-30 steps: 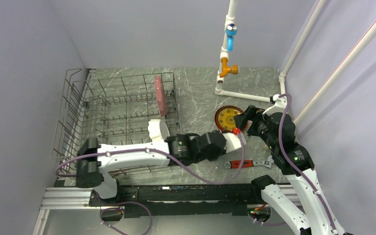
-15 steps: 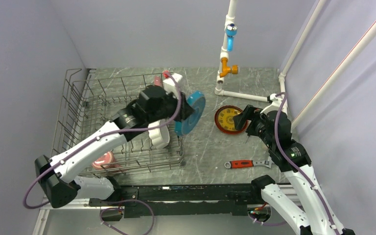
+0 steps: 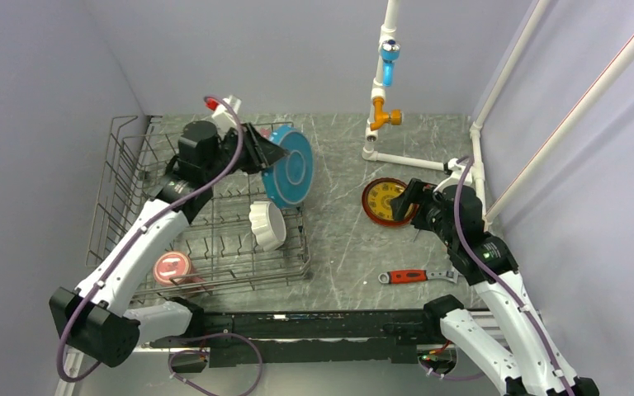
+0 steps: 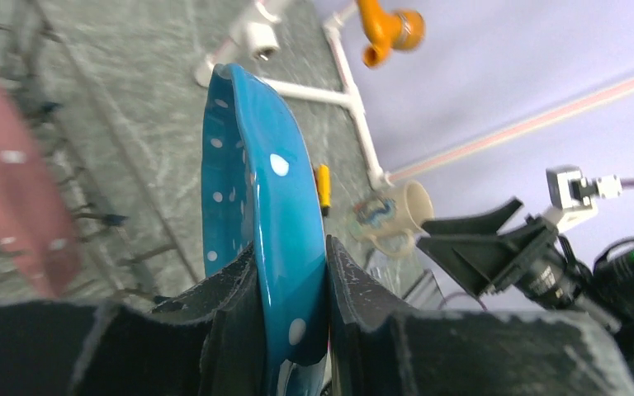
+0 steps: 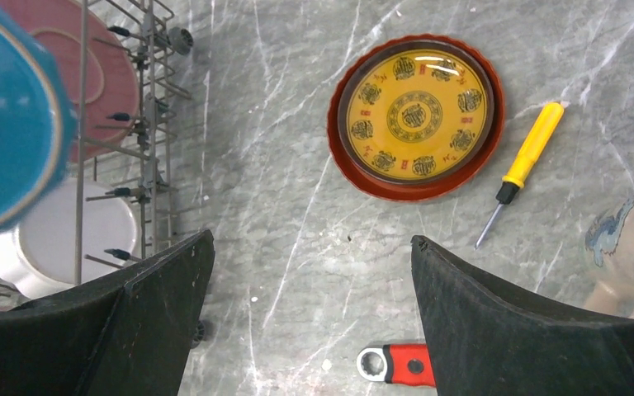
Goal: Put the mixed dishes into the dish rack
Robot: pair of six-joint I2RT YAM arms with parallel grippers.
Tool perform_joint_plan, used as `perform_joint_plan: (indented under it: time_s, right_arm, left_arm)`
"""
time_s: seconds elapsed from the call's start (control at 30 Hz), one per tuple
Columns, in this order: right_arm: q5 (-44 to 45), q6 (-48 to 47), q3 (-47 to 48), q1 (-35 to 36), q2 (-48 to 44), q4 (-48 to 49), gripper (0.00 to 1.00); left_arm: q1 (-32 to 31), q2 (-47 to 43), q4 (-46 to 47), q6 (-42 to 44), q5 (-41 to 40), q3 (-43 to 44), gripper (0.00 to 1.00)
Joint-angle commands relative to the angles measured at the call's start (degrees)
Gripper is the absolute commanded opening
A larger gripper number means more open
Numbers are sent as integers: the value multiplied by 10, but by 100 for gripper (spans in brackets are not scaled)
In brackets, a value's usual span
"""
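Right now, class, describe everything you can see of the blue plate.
The blue plate is round, glossy teal, seemingly ceramic, with small white dots. It stands on edge in the air, its rim clamped in the left end effector, above the dish rack's far right corner. Nothing else visibly touches it.

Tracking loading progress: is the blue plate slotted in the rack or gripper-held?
Held. The left gripper clamps the blue plate on edge, at the dish rack's far right corner.
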Motion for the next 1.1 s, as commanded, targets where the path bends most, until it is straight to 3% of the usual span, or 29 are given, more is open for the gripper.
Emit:
perform_joint_plan:
  time_s: [0.0, 0.17, 0.57, 0.73, 1.07]
  right_arm:
    - [-3, 4, -9, 2, 5, 23, 90]
    - [-8, 6, -13, 2, 20, 27, 90]
    - [-32, 17, 1, 2, 65, 24, 90]
    - [-47, 36, 14, 2, 104, 13, 90]
    - [-60, 58, 18, 3, 119, 15, 90]
  left_arm:
    - [57, -66, 42, 4, -30, 71, 0]
    - [110, -78, -21, 27, -67, 100, 0]
    - [236, -63, 36, -53, -18, 62, 0]
    - [251, -38, 54, -62, 7, 51, 0]
    - [251, -24, 62, -51, -49, 10, 0]
